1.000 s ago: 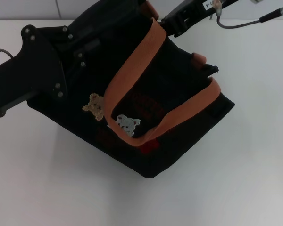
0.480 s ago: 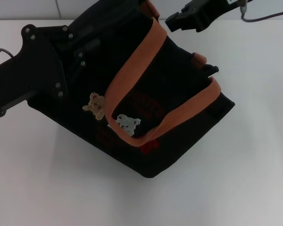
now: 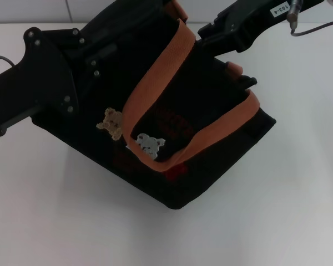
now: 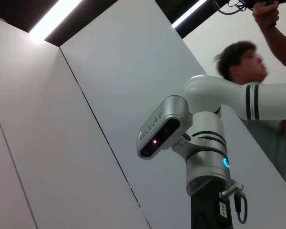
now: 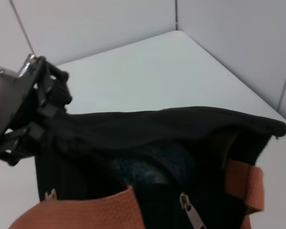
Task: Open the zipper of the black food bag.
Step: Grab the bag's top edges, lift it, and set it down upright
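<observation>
The black food bag [image 3: 172,138] hangs tilted above the white table, its orange-brown handles [image 3: 155,77] draped across the front with the bear patches. My left gripper [image 3: 83,61] clamps the bag's left top edge; in the right wrist view the left gripper [image 5: 35,121] pinches the fabric rim. My right gripper [image 3: 211,34] hovers at the bag's far top rim. In the right wrist view the bag [image 5: 148,138] gapes partly, and the zipper's silver pull tab [image 5: 193,217] lies near a handle. The left wrist view shows no bag.
The white table [image 3: 266,210] spreads around and below the bag. A grey cable [image 3: 316,27] trails from my right arm. Pale wall panels [image 5: 109,24] stand behind the table's far corner. A person [image 4: 248,62] stands beyond my right arm [image 4: 205,143].
My right gripper lifted slightly away from the bag's rim, then came back beside it. The bag and my left gripper have barely moved.
</observation>
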Available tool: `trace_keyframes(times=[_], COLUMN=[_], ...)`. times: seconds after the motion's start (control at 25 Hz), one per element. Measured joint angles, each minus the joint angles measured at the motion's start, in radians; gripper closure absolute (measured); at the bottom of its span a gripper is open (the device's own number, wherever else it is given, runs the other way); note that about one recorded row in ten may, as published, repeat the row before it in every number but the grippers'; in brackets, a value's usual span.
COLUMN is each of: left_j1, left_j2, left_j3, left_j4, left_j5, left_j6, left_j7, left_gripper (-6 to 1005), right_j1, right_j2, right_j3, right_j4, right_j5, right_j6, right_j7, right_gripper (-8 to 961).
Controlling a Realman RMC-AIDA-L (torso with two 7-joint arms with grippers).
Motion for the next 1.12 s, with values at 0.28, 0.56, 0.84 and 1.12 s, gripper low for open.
trace_keyframes(times=[0.28, 0.56, 0.84, 1.12], left_j1=[0.0, -0.002, -0.003, -0.003], left_j2=[0.0, 0.0, 0.0, 0.0], left_j3=[0.004, 0.018, 0.026, 0.03], left_j4=[0.003, 0.005, 0.005, 0.003], left_j5=[-0.001, -0.003, -0.005, -0.005], left_j6=[0.0, 0.0, 0.0, 0.0], left_j7=[0.001, 0.001, 0.001, 0.001], left_gripper=[888, 888, 888, 891], right_j1=[0.004, -0.013, -0.025, -0.059], right_j2=[0.01, 0.014, 0.014, 0.015], right_j3=[-0.026, -0.066, -0.097, -0.099], right_j4=[0.039, 0.053, 0.061, -0.01], right_j5=[0.024, 0.057, 0.05, 0.047], right_j6=[0.026, 0.074, 0.111, 0.104], right_j7=[-0.113, -0.172, -0.187, -0.189], right_gripper=[593, 494, 733, 885])
